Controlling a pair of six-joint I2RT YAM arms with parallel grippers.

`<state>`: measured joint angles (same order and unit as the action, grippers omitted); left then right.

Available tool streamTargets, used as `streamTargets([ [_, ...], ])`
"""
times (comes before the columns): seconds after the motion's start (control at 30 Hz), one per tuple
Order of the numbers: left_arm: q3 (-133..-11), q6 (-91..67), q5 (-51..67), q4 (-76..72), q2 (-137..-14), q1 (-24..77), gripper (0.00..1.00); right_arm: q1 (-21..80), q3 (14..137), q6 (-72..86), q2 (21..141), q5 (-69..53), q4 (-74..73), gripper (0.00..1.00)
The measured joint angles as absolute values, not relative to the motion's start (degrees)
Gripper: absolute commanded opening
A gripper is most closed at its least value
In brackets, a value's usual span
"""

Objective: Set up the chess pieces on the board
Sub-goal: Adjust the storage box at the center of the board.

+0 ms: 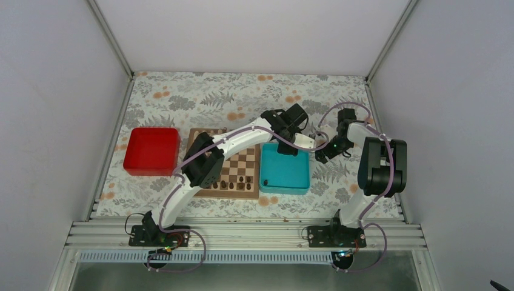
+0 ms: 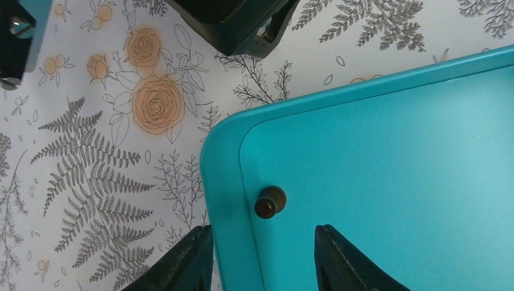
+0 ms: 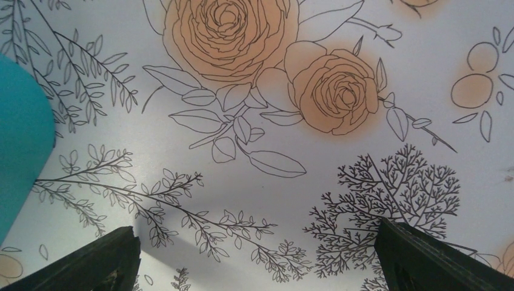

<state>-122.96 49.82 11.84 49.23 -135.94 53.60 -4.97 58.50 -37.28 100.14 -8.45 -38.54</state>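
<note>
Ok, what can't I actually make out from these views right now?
- Top view: the left arm covers much of the board; anything beneath is hidden.
- Top view: chess pieces on the near rows are too small to tell by type.
- Left wrist view: the frame cuts off the teal tray, so its other contents are unknown; the dark piece ahead of the left claw may stand or lie.

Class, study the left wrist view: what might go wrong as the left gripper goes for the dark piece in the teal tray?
1. The small dark brown chess piece sits close to the corner wall of the teal plastic tray. The left gripper straddles that rim, so lowering may strike it and shove the tray.
2. The piece is tiny and rounded, so the jaws may pinch off-centre and flick it away.
</note>
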Motion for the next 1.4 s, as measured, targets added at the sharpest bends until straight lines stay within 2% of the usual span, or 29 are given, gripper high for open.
streamTargets([
  [0.53,-115.04,47.07,8.23,39.07,-133.93,54.89,0.40,-4.97,58.50,-37.45,100.14,-8.49,-38.57,1.00],
  [0.87,-105.73,45.36,3.40,32.29,-129.08,57.06,0.38,-4.99,58.50,-37.45,100.03,-8.51,-38.59,1.00],
  [1.0,-102.52,44.71,0.99,30.00,-127.31,57.23,0.38,-5.23,58.46,-37.71,98.13,-8.73,-39.42,0.96],
  [1.03,-102.10,44.53,0.49,30.04,-126.87,57.21,0.38,-5.34,58.46,-37.87,96.84,-8.80,-39.92,0.93],
  [1.1,-101.95,44.36,-0.43,29.98,-126.26,57.14,0.39,-5.58,58.65,-38.35,94.00,-8.75,-41.10,0.81],
  [1.3,-103.04,44.31,-2.72,29.12,-124.95,56.27,0.36,-5.74,59.66,-41.45,85.36,-9.82,-47.31,0.27],
  [1.4,-103.98,44.27,-3.64,28.99,-124.81,55.05,0.30,-5.69,59.40,-43.92,81.97,-11.22,-51.57,0.07],
])
